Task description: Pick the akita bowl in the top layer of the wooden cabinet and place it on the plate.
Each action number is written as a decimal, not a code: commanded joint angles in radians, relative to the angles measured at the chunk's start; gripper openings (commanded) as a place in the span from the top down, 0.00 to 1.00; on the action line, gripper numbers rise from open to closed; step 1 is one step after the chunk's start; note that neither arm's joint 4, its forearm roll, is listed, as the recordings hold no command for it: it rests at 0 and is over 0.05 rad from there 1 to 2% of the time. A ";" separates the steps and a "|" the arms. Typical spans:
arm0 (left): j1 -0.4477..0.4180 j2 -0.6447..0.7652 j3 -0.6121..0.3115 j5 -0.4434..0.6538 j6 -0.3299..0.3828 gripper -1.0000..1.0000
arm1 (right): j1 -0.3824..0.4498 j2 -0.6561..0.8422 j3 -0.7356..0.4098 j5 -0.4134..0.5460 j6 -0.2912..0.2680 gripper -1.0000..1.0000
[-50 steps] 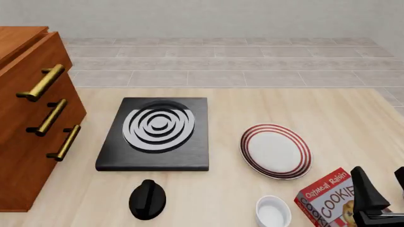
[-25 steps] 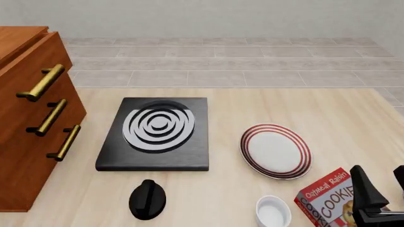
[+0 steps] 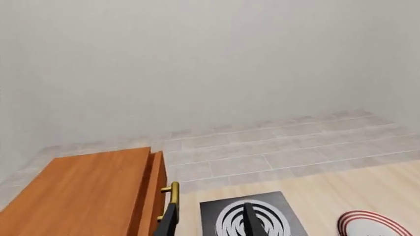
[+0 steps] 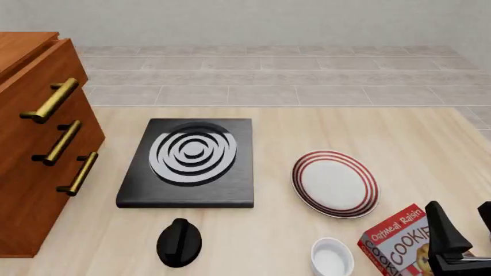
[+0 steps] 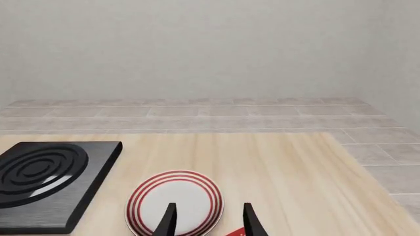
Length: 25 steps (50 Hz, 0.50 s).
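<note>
The wooden cabinet (image 4: 31,144) (image 3: 92,191) stands at the table's left with all three drawers pushed in. The top layer (image 4: 52,100) is shut, so the akita bowl is hidden. On the table's right lies the plate (image 4: 335,184) (image 5: 174,199), white with red rings and bare. My right gripper (image 4: 464,230) (image 5: 208,221) hovers open at the near right, just short of the plate, holding nothing. My left gripper (image 3: 211,223) shows only in its wrist view, open and empty, facing the cabinet and stove from well back.
A black square stove (image 4: 190,161) with white rings sits between cabinet and plate. A black knob-like object (image 4: 179,242) lies in front of it. A plain white small bowl (image 4: 332,257) and a red cookie box (image 4: 399,241) sit near my right gripper.
</note>
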 commanded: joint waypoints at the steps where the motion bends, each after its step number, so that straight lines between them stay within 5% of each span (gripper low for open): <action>1: 0.010 0.060 -0.081 0.051 0.003 0.00 | 0.000 -0.005 -0.001 0.004 -0.001 0.00; 7: 0.016 0.097 -0.116 0.077 -0.010 0.00 | 0.001 0.002 0.000 -0.002 -0.001 0.00; 8: 0.004 0.112 -0.127 0.091 -0.057 0.00 | 0.001 0.004 0.000 -0.004 -0.002 0.00; 14: 0.030 0.144 -0.129 0.106 -0.021 0.00 | 0.000 0.007 0.000 -0.008 -0.003 0.00; 17: 0.051 0.149 -0.114 0.095 0.079 0.00 | 0.001 0.005 0.000 -0.006 -0.002 0.00; 25: 0.033 0.210 -0.178 0.142 0.001 0.00 | -0.001 0.002 0.000 -0.002 -0.001 0.00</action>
